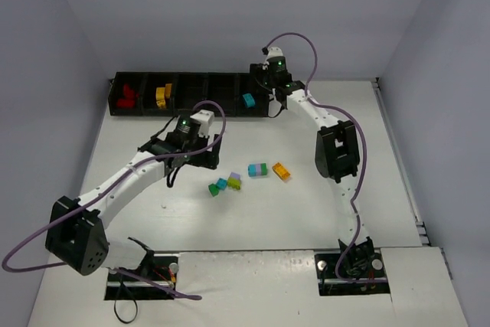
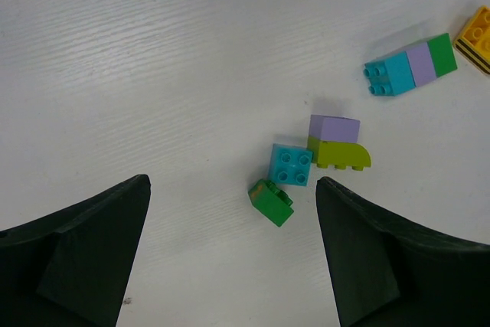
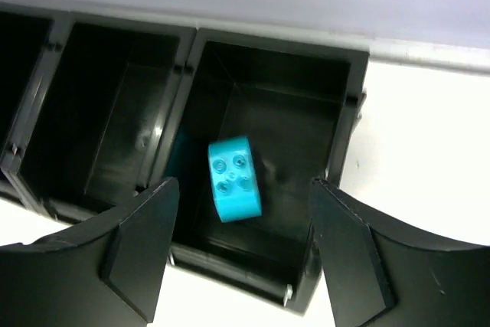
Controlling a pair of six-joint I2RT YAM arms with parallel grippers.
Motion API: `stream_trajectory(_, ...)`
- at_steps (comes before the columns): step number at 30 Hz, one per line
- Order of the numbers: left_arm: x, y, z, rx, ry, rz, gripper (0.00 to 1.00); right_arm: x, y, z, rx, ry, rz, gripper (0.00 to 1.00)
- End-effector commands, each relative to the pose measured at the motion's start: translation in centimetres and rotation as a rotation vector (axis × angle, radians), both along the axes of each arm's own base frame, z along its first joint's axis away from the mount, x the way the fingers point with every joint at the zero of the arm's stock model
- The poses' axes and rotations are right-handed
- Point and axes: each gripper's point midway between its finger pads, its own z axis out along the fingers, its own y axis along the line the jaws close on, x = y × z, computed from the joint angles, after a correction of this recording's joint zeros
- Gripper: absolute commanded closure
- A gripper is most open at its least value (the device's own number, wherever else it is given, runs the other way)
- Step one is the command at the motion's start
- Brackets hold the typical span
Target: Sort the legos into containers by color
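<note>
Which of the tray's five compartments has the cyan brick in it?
The far-right compartment in the top view, beside the right arm, holds the cyan brick. Red bricks are in the far-left one, yellow bricks next.

**Fig.** Your left arm (image 1: pixel 122 181) and right arm (image 1: pixel 315 111): white link shells between black joint housings. A purple cable (image 1: pixel 294 34) loops along each, and a green light (image 1: pixel 184 122) glows by each wrist. Your left hand (image 2: pixel 232 185) and right hand (image 3: pixel 243 185) each show two broad matt-black fingers (image 2: pixel 84 258) with bevelled faces.
</note>
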Motion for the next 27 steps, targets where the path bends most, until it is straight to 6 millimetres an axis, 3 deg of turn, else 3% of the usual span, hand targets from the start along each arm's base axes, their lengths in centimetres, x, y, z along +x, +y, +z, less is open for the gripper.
stream_trajectory(1,1.1,-3.3,3.5,-0.019,-0.125,-0.129,0.18,-1.1,-0.5,8.3,0.055,-0.142,0.014,0.34)
stream_trajectory(3,1.2,-4.7,4.4,0.001,-0.151,-0.184,0.18,-1.9,-2.0,8.7,0.073,-0.121,-0.012,0.34)
stream_trajectory(4,0.7,-6.3,4.2,0.015,-0.149,-0.233,0.18,-3.4,-3.2,8.8,0.085,-0.099,-0.020,0.32)
stream_trajectory(6,0.7,-8.4,5.3,0.029,-0.186,-0.295,0.18,-4.4,-6.5,8.5,0.135,-0.049,-0.093,0.31)
stream_trajectory(7,0.2,-10.1,4.7,0.044,-0.179,-0.341,0.18,-5.8,-7.9,10.7,0.175,-0.063,-0.110,0.29)
stream_trajectory(8,0.3,-11.0,4.8,0.054,-0.192,-0.359,0.18,-7.1,-10.8,7.7,0.178,0.014,-0.170,0.28)
stream_trajectory(9,0.7,-12.5,5.0,0.056,-0.197,-0.379,0.18,-8.6,-12.2,9.7,0.231,0.003,-0.210,0.26)
stream_trajectory(10,0.1,-14.0,4.9,0.059,-0.198,-0.413,0.18,-9.7,-13.4,9.2,0.243,0.024,-0.239,0.26)
stream_trajectory(11,0.1,-15.0,5.0,0.062,-0.204,-0.435,0.18,-11.5,-15.5,6.5,0.235,0.086,-0.285,0.25)
stream_trajectory(12,0.1,-16.0,5.0,0.065,-0.207,-0.454,0.18,-12.6,-16.3,6.2,0.238,0.100,-0.303,0.24)
stream_trajectory(13,0.0,-18.0,4.8,0.066,-0.208,-0.488,0.18,-14.3,-17.2,7.4,0.243,0.092,-0.322,0.24)
stream_trajectory(14,0.3,-18.6,4.8,0.085,-0.218,-0.488,0.18,-16.0,-18.0,5.6,0.234,0.138,-0.342,0.24)
stream_trajectory(15,0.4,-19.6,3.4,0.106,-0.193,-0.503,0.18,-16.9,-19.5,5.4,0.237,0.149,-0.379,0.24)
stream_trajectory(16,0.7,-20.8,4.4,0.095,-0.208,-0.511,0.18,-18.2,-20.3,6.5,0.264,0.135,-0.404,0.24)
stream_trajectory(17,0.4,-21.8,4.2,0.097,-0.206,-0.524,0.18,-20.0,-21.0,4.6,0.263,0.196,-0.433,0.24)
stream_trajectory(18,0.6,-22.6,2.8,0.118,-0.186,-0.533,0.17,-21.2,-22.3,5.2,0.278,0.189,-0.467,0.23)
stream_trajectory(20,0.8,-24.2,2.8,0.106,-0.198,-0.548,0.17,-22.8,-24.0,4.2,0.281,0.214,-0.536,0.21)
stream_trajectory(21,0.9,-24.8,1.2,0.118,-0.176,-0.557,0.17,-24.1,-25.0,3.2,0.283,0.239,-0.571,0.20)
stream_trajectory(23,1.1,-25.9,0.8,0.112,-0.167,-0.568,0.17,-25.3,-25.3,2.2,0.305,0.273,-0.584,0.20)
stream_trajectory(24,1.2,-26.2,-1.0,0.137,-0.134,-0.574,0.17,-26.2,-25.5,1.3,0.314,0.296,-0.592,0.19)
stream_trajectory(27,1.3,-26.7,-2.9,0.171,-0.093,-0.584,0.17,-27.3,-25.8,0.7,0.347,0.316,-0.602,0.19)
